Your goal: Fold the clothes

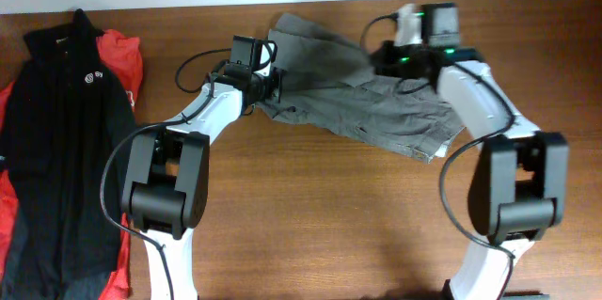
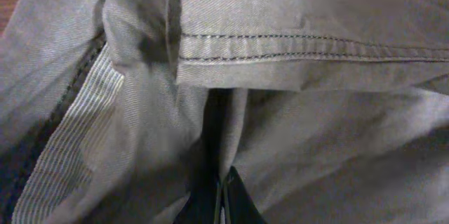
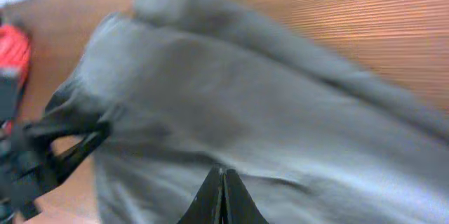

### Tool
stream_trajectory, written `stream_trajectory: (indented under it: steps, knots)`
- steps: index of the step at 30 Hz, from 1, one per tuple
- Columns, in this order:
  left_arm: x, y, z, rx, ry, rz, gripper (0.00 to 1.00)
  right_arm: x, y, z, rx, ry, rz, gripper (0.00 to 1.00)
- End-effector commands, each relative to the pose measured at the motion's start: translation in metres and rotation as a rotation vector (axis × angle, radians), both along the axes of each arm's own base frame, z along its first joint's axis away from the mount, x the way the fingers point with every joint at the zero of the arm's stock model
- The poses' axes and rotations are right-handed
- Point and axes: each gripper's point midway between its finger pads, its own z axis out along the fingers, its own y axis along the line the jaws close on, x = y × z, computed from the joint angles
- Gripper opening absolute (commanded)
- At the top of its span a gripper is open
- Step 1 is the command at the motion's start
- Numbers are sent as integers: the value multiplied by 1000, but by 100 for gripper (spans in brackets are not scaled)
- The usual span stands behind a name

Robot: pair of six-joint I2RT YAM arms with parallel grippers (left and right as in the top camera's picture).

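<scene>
**Grey shorts** (image 1: 376,112): rumpled on the wooden table (image 1: 329,225), lying between the two grippers. One layer is raised and turned over, and its stitched hem (image 2: 280,48) sits just ahead of the left fingertips.

**Left gripper** (image 1: 271,86): jaws closed, pinching a fold at the edge of the shorts nearest it.

**Right gripper** (image 1: 381,55): jaws pressed together, with the cloth directly beneath the tips. The wrist view is blurred, so it is unclear whether any fabric is caught.

**Black jacket** (image 1: 56,131): well apart, out beyond the left gripper's outer side, lying over a red garment (image 1: 127,60).
</scene>
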Motion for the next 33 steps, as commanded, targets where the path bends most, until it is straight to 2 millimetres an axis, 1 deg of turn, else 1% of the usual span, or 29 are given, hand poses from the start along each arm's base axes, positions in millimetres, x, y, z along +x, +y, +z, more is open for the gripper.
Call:
stream_trajectory:
  steps: [1,5,7,9,12,14,15,16,17,19,22,24,27,29,32,33]
  knots:
    - [4,4,0,-8,3,42,1,2,36,-17,-18,17,25,4]
    - [4,4,0,-8,3,42,1,-8,58,-47,6,95,54,4]
    - [4,4,0,-8,3,42,1,-18,71,-69,-1,151,83,4]
    - [4,4,0,-8,4,42,1,-24,76,-83,-10,182,95,4]
    - [4,5,0,-8,3,44,1,-25,76,-100,-22,212,82,4]
    - [4,5,0,-7,6,44,1,-23,72,-115,-41,229,53,4]
    - [4,5,0,-7,7,44,1,-22,70,-118,-50,229,47,4]
    - [4,5,-1,-7,8,44,1,-20,63,-128,-83,234,16,4]
    - [3,5,-1,-6,8,44,1,-17,59,-134,-102,232,-3,4]
    - [3,5,-1,-6,10,44,1,-10,50,-139,-121,213,-29,4]
    - [2,6,-1,-5,14,44,1,10,30,-135,-141,154,-107,4]
    - [2,6,-2,-3,18,44,1,25,16,-127,-135,102,-144,4]
    - [1,6,-3,-2,21,44,1,49,-10,-114,-106,26,-210,4]
    - [1,6,-3,-2,21,44,1,65,-37,-102,-81,-23,-276,4]
    - [0,5,-3,-2,22,42,1,85,-68,-82,-65,-83,-329,4]
    - [0,5,-3,-2,22,42,1,90,-74,-75,-59,-98,-338,4]
